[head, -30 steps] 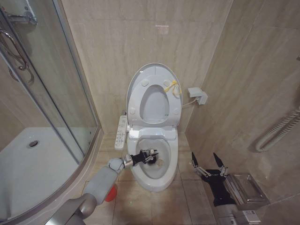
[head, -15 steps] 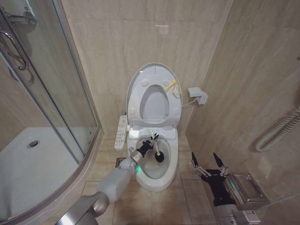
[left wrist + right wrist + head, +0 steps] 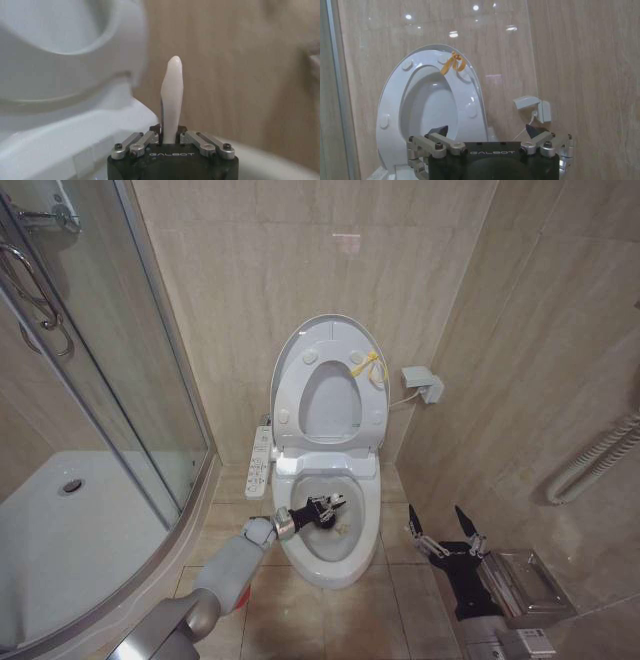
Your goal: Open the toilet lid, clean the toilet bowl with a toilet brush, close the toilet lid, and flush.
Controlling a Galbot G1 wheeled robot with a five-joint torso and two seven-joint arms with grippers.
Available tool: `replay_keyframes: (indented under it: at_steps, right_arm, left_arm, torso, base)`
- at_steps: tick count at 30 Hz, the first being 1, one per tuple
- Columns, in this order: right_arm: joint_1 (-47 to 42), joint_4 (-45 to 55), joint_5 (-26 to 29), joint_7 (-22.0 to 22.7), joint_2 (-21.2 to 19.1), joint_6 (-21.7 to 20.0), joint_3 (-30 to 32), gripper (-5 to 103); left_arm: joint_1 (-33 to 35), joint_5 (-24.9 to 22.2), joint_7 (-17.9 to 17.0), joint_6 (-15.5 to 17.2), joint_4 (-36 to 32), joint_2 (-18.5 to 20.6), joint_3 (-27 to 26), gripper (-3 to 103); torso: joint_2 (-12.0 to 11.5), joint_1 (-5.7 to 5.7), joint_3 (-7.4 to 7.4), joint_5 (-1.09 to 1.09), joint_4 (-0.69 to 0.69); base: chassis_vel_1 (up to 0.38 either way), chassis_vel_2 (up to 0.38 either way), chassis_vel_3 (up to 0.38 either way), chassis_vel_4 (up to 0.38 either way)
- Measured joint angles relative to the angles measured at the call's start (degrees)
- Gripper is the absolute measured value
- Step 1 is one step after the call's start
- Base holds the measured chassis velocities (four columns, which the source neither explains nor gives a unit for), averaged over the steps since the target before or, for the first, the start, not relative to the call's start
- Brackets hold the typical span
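Observation:
The toilet lid point(image 3: 329, 335) stands raised against the wall, and the seat with its yellow tie point(image 3: 366, 366) is up in front of it. Below lies the toilet bowl point(image 3: 362, 498), stained brown inside. My left gripper point(image 3: 322, 510) reaches over the bowl's left rim and is shut on the toilet brush point(image 3: 338, 504), whose dark head is down inside the bowl. Its white handle point(image 3: 172, 93) sticks out between the left gripper point(image 3: 170, 139) fingers. To the right of the toilet, my right gripper point(image 3: 445, 530) hangs open and holds nothing. From the right gripper point(image 3: 487, 131) the lid point(image 3: 390, 108) shows ahead.
A curved glass shower enclosure point(image 3: 110, 380) and its tray fill the left. A control panel point(image 3: 258, 463) hangs at the toilet's left side. A white wall box point(image 3: 422, 385) and a hose point(image 3: 590, 460) are on the right, with a metal tray point(image 3: 520, 580) by the right arm.
The left gripper swept the brush from the bowl's front toward its back, then returned to the middle. The right arm has not moved.

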Motion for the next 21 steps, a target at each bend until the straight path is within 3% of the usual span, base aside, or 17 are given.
replay_keyframes:
  at_steps: [1, 3, 5, 10, 14, 18, 19, 21]
  right_arm:
    - [0.0, 0.0, 0.0, 0.0, 0.0, 0.0, 0.0, 100]
    - [0.0, 0.0, 0.0, 0.0, 0.0, 0.0, 0.0, 100]
    - [0.0, 0.0, 0.0, 0.0, 0.0, 0.0, 0.0, 100]
    - [0.0, 0.0, 0.0, 0.0, 0.0, 0.0, 0.0, 100]
    - [0.0, 0.0, 0.0, 0.0, 0.0, 0.0, 0.0, 100]
    - [0.0, 0.0, 0.0, 0.0, 0.0, 0.0, 0.0, 100]
    - [0.0, 0.0, 0.0, 0.0, 0.0, 0.0, 0.0, 100]
    - [0.0, 0.0, 0.0, 0.0, 0.01, 0.0, 0.0, 100]
  left_arm:
    - [0.0, 0.0, 0.0, 0.0, 0.0, 0.0, 0.0, 17]
    - [0.27, -10.63, -1.73, 1.68, -1.72, -1.08, 2.1, 17]
    - [0.28, -16.95, -2.77, 2.65, -2.82, -2.08, 2.82, 17]
    - [0.08, -18.21, -2.35, 3.1, -3.07, -2.2, 3.17, 17]
    - [0.23, -12.88, 0.65, 2.43, -2.52, -1.08, 2.56, 17]
    - [-0.35, 2.24, 7.07, -1.25, 0.12, 0.08, -1.2, 17]
    - [-0.35, 2.24, 7.07, -1.25, 0.12, 0.08, -1.2, 17]
    - [-0.84, 6.55, 7.76, -2.33, 0.57, 0.03, -2.54, 17]
  torso:
    - [0.0, 0.0, 0.0, 0.0, 0.0]
    - [0.0, 0.0, 0.0, -0.03, -0.02]
    - [0.0, 0.0, 0.0, -0.03, -0.05]
    - [0.0, 0.0, 0.0, -0.02, -0.02]
    - [0.0, 0.0, -0.01, -0.03, -0.02]
    - [0.0, 0.0, -0.01, -0.03, 0.01]
    - [0.0, 0.0, -0.01, -0.03, 0.01]
    - [0.0, -0.01, -0.01, -0.04, -0.03]
  base:
    - [0.0, 0.0, 0.0, 0.0]
    - [0.0, 0.0, 0.0, 0.0]
    - [0.0, 0.0, 0.0, 0.0]
    - [0.0, 0.0, 0.0, 0.0]
    - [0.0, 0.0, 0.0, 0.0]
    - [0.0, 0.0, 0.0, 0.0]
    - [0.0, 0.0, 0.0, 0.0]
    - [0.0, 0.0, 0.0, 0.0]
